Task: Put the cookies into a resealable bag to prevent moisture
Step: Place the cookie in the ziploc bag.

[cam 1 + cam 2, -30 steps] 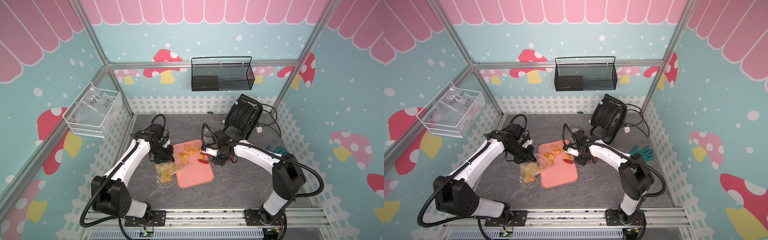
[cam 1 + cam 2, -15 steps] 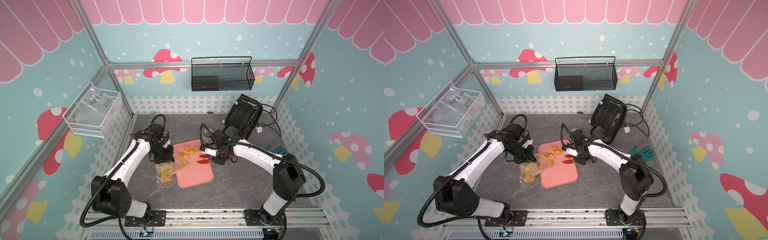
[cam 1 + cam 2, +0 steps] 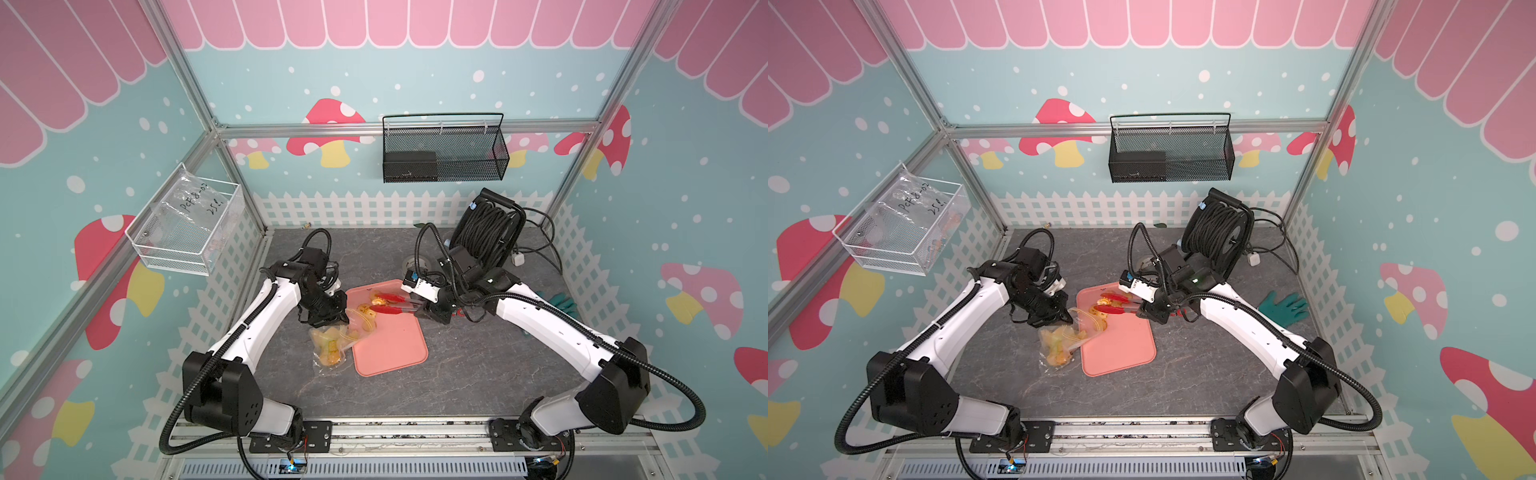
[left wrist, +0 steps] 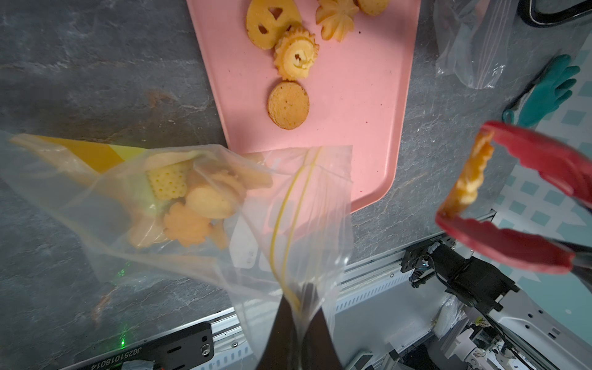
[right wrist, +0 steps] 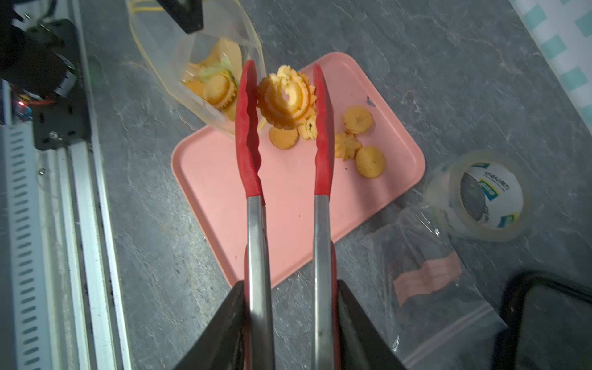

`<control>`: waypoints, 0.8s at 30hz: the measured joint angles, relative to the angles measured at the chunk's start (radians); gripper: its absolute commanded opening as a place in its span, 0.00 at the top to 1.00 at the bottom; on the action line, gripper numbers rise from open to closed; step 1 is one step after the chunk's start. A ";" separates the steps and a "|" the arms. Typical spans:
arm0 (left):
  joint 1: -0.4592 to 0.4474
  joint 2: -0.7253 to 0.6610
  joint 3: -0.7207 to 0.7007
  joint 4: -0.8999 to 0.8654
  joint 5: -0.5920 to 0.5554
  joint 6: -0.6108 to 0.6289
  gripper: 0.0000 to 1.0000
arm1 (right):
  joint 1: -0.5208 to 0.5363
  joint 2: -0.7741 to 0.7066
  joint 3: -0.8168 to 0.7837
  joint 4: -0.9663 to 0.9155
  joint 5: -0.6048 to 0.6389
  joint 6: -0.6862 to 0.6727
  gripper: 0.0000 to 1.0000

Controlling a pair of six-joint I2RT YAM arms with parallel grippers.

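Right fingers (image 5: 224, 330) squeezed tongs (image 5: 248, 134) on one cookie (image 5: 285, 96); left fingers (image 4: 278, 336) pinched the bag (image 4: 96, 198) rim.
Cookie needed a slow, level ride into the bag mouth (image 3: 360, 322), just below mid-frame in a top view.

Against a salmon-pink plastic tray (image 5: 288, 205), golden-orange scalloped biscuits (image 4: 296, 57) were shown; red-tipped steel tongs (image 5: 247, 134) and a clear, yellow-striped resealable bag (image 4: 315, 179) were seen.

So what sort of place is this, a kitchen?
Likely a robot test booth, not a kitchen: white-and-black robot arms bolted along a metal rail, an aluminium frame, and cartoon mushroom wall panels around a grey tabletop.
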 measured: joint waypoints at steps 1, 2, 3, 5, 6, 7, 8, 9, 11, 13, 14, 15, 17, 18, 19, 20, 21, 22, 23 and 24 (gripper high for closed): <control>0.000 0.000 0.000 0.000 0.000 0.000 1.00 | 0.007 0.007 0.000 0.011 -0.022 0.003 0.57; 0.000 0.000 0.000 0.000 0.000 0.000 1.00 | 0.014 0.016 0.000 0.020 -0.038 0.006 0.57; 0.000 0.000 0.000 0.000 0.000 0.000 1.00 | 0.025 0.031 0.000 0.031 -0.055 0.010 0.57; 0.000 0.000 0.000 0.000 0.000 0.000 1.00 | 0.043 0.064 0.000 0.048 -0.074 0.014 0.56; 0.000 0.000 0.000 0.000 0.000 0.000 1.00 | 0.054 0.087 0.001 0.057 -0.082 0.017 0.55; 0.000 0.000 0.000 0.000 0.000 0.000 1.00 | 0.064 0.112 0.004 0.063 -0.086 0.018 0.54; 0.000 0.000 0.000 0.000 0.001 0.000 1.00 | 0.071 0.133 0.008 0.069 -0.089 0.019 0.54; 0.000 0.000 0.000 0.000 0.001 0.000 1.00 | 0.077 0.154 0.011 0.074 -0.090 0.019 0.53; 0.000 0.000 0.000 0.000 0.003 0.000 1.00 | 0.084 0.188 0.015 0.083 -0.092 0.021 0.49; 0.000 -0.002 0.000 0.000 0.003 0.000 1.00 | 0.084 0.202 0.015 0.089 -0.092 0.023 0.45; 0.000 -0.002 0.000 0.000 0.003 0.000 1.00 | 0.084 0.203 0.015 0.089 -0.092 0.024 0.44; 0.000 -0.004 0.000 0.000 0.003 0.000 1.00 | 0.083 0.200 0.016 0.092 -0.092 0.025 0.43; 0.000 -0.008 -0.002 0.000 0.003 0.000 1.00 | 0.083 0.195 0.016 0.102 -0.093 0.026 0.41; 0.000 -0.010 -0.002 0.000 0.003 0.000 1.00 | 0.083 0.189 0.016 0.107 -0.093 0.026 0.41; 0.000 -0.010 -0.003 0.000 0.003 0.000 1.00 | 0.082 0.183 0.015 0.109 -0.094 0.026 0.41; 0.000 -0.010 -0.004 0.000 0.003 0.000 1.00 | 0.082 0.172 0.013 0.112 -0.093 0.026 0.40; 0.000 -0.010 -0.005 0.000 0.003 -0.001 1.00 | 0.080 0.156 0.008 0.115 -0.093 0.029 0.39; 0.000 -0.010 -0.005 0.000 0.003 -0.001 1.00 | 0.077 0.138 0.001 0.119 -0.094 0.031 0.39; 0.000 -0.010 -0.005 0.000 0.003 -0.001 1.00 | 0.073 0.113 -0.013 0.122 -0.095 0.034 0.39; 0.000 -0.010 -0.005 0.000 0.003 -0.001 1.00 | 0.064 0.084 -0.029 0.127 -0.098 0.038 0.39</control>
